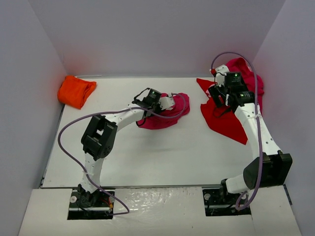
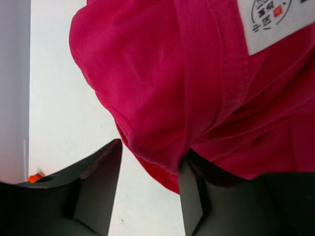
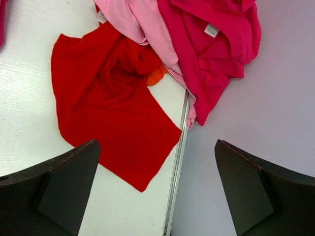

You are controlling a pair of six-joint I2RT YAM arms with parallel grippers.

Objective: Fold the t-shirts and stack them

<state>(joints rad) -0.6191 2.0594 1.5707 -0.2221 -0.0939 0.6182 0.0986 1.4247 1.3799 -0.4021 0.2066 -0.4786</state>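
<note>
A crumpled magenta t-shirt [image 1: 165, 118] lies mid-table. My left gripper [image 1: 169, 104] is down at its top edge. In the left wrist view the shirt [image 2: 197, 73] fills the upper frame, its hem draped over the right finger [image 2: 192, 196]. Bare table shows between the half-closed jaws of the left gripper [image 2: 150, 155], and nothing is pinched. A folded orange t-shirt [image 1: 76, 92] sits at back left. My right gripper [image 1: 220, 98] [image 3: 157, 142] hangs open above a spread red t-shirt [image 3: 108, 98] [image 1: 226, 118]. Beside it lie a light pink t-shirt [image 3: 147, 24] and another magenta one [image 3: 211, 44] [image 1: 248, 73].
The table's right edge [image 3: 177, 162] runs under the right gripper, with the side wall [image 3: 256, 108] just beyond it. A scrap of orange cloth [image 3: 156, 76] peeks from under the pink shirt. Purple cables loop off both arms.
</note>
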